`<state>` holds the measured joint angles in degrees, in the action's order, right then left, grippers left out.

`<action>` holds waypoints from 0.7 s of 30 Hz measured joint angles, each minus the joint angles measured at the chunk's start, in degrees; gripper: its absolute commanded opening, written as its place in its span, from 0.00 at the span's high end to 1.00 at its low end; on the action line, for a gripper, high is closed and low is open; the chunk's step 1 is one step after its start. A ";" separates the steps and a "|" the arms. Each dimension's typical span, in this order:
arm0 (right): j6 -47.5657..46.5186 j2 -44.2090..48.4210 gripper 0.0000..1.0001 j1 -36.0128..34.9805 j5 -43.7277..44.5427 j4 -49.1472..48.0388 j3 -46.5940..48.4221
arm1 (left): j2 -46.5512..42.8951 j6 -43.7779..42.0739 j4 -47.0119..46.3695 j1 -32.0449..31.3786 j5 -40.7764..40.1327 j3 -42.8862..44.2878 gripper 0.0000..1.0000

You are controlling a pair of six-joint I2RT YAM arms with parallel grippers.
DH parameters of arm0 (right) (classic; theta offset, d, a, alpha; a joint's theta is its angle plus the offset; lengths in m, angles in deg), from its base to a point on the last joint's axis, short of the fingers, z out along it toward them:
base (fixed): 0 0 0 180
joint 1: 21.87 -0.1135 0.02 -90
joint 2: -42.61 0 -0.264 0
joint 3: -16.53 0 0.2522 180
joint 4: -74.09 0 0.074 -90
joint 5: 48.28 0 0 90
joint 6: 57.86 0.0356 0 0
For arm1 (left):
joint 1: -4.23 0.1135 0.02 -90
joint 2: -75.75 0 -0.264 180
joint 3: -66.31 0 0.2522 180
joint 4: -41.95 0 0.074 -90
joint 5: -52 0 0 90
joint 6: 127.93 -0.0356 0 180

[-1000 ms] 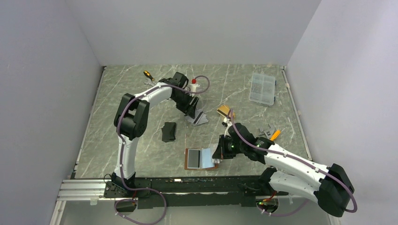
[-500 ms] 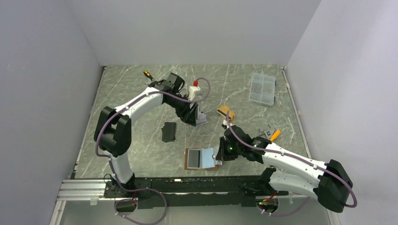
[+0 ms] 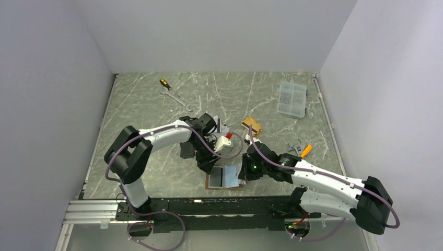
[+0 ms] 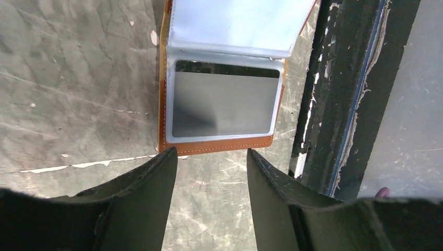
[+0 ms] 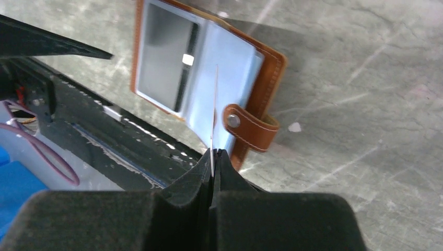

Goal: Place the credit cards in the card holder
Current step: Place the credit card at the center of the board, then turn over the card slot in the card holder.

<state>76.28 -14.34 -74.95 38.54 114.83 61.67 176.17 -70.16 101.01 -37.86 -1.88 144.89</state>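
Observation:
The card holder (image 3: 224,178) lies open near the table's front edge, tan leather with clear sleeves (image 4: 232,23). A silver-grey credit card (image 4: 223,102) sits inside its lower sleeve, also seen in the right wrist view as the grey card (image 5: 166,57). My left gripper (image 4: 211,154) hovers just off the holder's end (image 3: 205,166), open with nothing between its fingers. My right gripper (image 5: 213,154) is shut on the edge of a lifted clear sleeve (image 5: 215,104) beside the snap strap (image 5: 251,128). Gold-orange credit cards (image 3: 252,125) lie behind the right arm.
A black pouch (image 3: 184,151) lies partly under my left arm. At the back are a wrench (image 3: 177,98) and screwdriver (image 3: 164,83), with a clear parts box (image 3: 292,98) at the back right. An orange-handled tool (image 3: 306,150) lies right. A black rail (image 4: 334,104) borders the near edge.
My left arm has swung from the back middle of the table toward the front, down to the card holder. The right gripper has stayed shut on the sleeve, barely moving.

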 measured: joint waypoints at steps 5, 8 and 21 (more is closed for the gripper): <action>-0.11 -0.50 1.00 -2.10 1.73 -0.50 3.67 | -2.05 -1.70 -1.44 -1.51 -1.70 -0.33 0.46; -0.17 -2.34 1.00 -2.25 2.36 -2.16 4.35 | -2.19 -2.29 -2.82 -2.62 -2.93 -1.57 0.47; 0.09 -3.89 1.00 -2.27 7.52 -1.53 2.47 | -3.43 -4.63 -6.86 -7.06 -9.20 -6.73 0.50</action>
<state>76.37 -18.23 -77.23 46.05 113.30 64.13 172.74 -74.80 94.14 -44.92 -11.08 138.16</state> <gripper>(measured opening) 0.009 0.507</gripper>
